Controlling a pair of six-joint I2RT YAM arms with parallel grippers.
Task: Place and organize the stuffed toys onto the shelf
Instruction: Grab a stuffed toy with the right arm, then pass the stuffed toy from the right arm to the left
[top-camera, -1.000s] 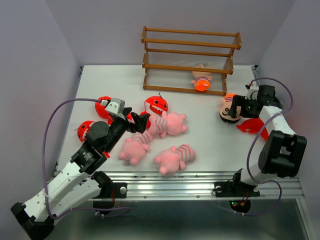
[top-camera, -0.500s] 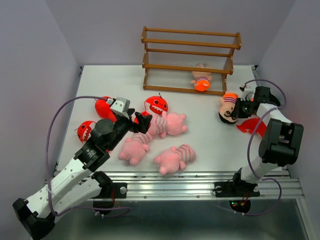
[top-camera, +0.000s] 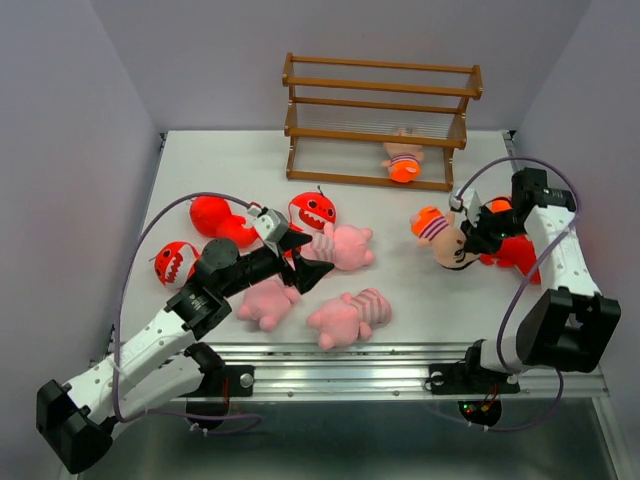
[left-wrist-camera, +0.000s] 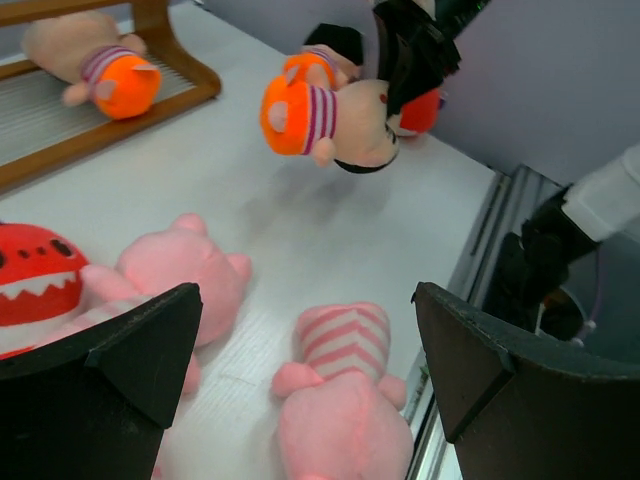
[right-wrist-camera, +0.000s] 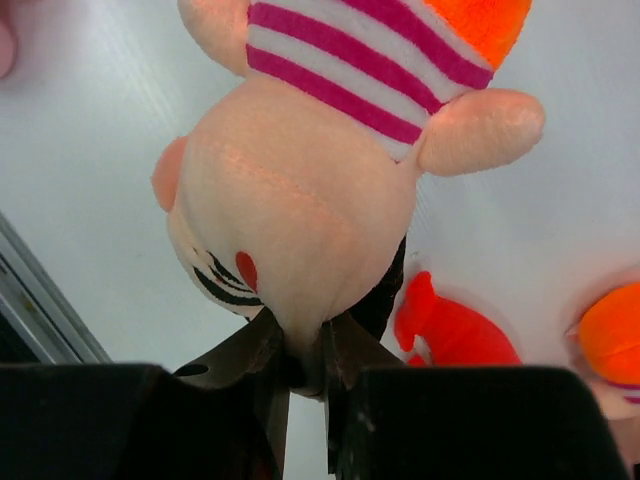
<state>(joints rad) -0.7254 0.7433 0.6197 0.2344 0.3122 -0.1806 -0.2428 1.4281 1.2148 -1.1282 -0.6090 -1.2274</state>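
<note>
right tool (right-wrist-camera: 305, 365): pressed together on the head of a doll (right-wrist-camera: 300, 190), pinching a fold of plush at the crown so the body hangs free of the fingers.
held doll: off the surface (top-camera: 400, 230), right of centre, orange feet toward the left; the left wrist view shows it hanging in the air with its shadow below.
left tool (left-wrist-camera: 305, 310): spread wide and holding nothing; it hovers over the pink toys (top-camera: 350, 315), probably choosing the next pick.
shelf (top-camera: 380, 66): at the far edge, upright; top and middle levels bare.
shelved doll (top-camera: 403, 160): lies on the bottom level, right of middle, feet toward the front.
sharks (top-camera: 313, 210): three sit at the left of the surface; a red one lies by the right arm, partly hidden.
step in hand: by my reading, carrying the held doll to the shelf, likely beside the shelved doll so like goes with like.
next move calls for: turning the doll so it clears the thin rails.
risk: a small pinch of plush may slip.
</note>
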